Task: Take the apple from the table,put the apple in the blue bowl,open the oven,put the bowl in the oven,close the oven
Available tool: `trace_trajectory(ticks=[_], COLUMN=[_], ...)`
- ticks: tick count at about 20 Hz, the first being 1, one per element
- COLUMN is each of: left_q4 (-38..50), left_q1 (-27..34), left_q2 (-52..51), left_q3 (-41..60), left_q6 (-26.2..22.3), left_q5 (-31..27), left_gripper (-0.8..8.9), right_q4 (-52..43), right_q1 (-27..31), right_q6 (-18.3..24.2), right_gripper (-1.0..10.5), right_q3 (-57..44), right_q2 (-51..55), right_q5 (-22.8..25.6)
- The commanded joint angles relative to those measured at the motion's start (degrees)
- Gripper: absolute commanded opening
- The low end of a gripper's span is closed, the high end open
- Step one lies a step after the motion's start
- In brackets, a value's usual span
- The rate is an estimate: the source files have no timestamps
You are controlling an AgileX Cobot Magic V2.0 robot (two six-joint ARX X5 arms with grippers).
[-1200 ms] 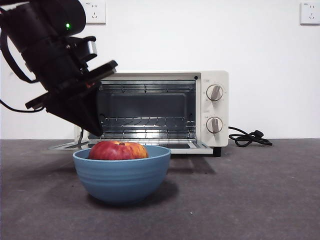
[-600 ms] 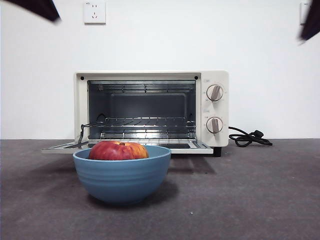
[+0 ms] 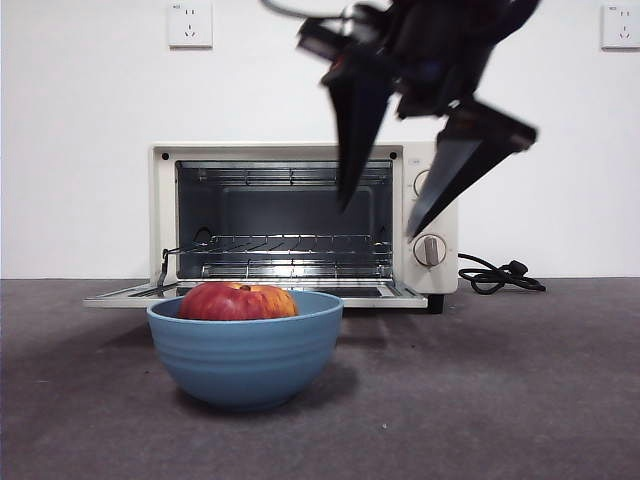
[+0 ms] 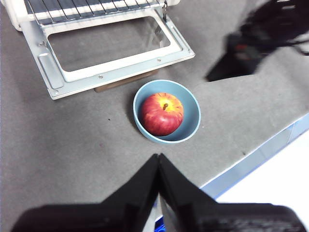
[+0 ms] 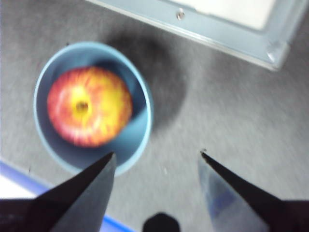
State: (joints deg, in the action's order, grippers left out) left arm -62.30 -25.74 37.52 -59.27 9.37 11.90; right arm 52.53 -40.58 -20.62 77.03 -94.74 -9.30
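The red apple lies in the blue bowl, which stands on the table in front of the oven. The oven's door lies flat open, baring the wire rack. My right gripper hangs open above and to the right of the bowl, holding nothing. High over the table's near edge, my left gripper is shut and empty, out of the front view.
A black cord lies right of the oven. Two wall sockets sit high on the white wall. The table's near edge runs close to the bowl. The right arm shows blurred in the left wrist view.
The left arm, one second ago at the oven's left side, has left the front view. The right arm has swung in from the top right, open, above the bowl's right side.
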Motion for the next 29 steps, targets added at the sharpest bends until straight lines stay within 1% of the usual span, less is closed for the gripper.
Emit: trace_trajectory(ticks=[1, 5, 9, 11, 12, 13, 16, 23, 25, 29], left_q4=[0.04, -0.04, -0.28, -0.28, -0.28, -0.26, -0.24, -0.26, -0.28, -0.66], left_q1=[-0.13, -0.13, -0.13, -0.13, -0.13, -0.13, -0.13, -0.13, -0.13, -0.13], left_q2=[-1.49, -2.8, -2.8, -2.8, -2.8, -2.82, -2.82, -2.82, -2.82, -2.82], left_q3=[0.35, 0.35, 0.35, 0.35, 0.35, 0.35, 0.35, 0.35, 0.35, 0.35], left_q6=[1.18, 1.22, 1.18, 1.18, 1.2, 1.18, 1.18, 1.14, 1.11, 0.96], left_q5=[-0.15, -0.15, -0.17, -0.17, -0.15, -0.17, -0.15, -0.15, -0.15, -0.17], left_gripper=[-0.05, -0.05, -0.05, -0.06, -0.05, -0.05, -0.05, -0.05, -0.05, -0.05], right_q4=[-0.04, -1.9, -4.13, -5.14, -5.75, -6.12, -6.34, -6.43, -6.86, -8.0], right_q1=[-0.37, -0.37, -1.07, -1.44, -1.49, -1.73, -1.9, -2.56, -2.67, -2.97], right_q6=[-0.5, -0.52, -1.46, -1.79, -1.99, -2.4, -2.62, -2.58, -2.64, -4.0], right_gripper=[2.8, 2.8, 2.8, 1.9, 1.8, 1.9, 1.9, 1.8, -0.1, -0.1], right_q3=[1.36, 1.46, 1.46, 1.46, 1.46, 1.46, 1.46, 1.46, 1.46, 1.64], right_q2=[-3.63, -7.41, -9.07, -9.4, -9.4, -9.4, -9.53, -13.11, -13.42, -13.16], right_q5=[0.35, 0.33, 0.42, 1.49, 1.42, 1.42, 3.74, 3.3, 3.56, 3.52])
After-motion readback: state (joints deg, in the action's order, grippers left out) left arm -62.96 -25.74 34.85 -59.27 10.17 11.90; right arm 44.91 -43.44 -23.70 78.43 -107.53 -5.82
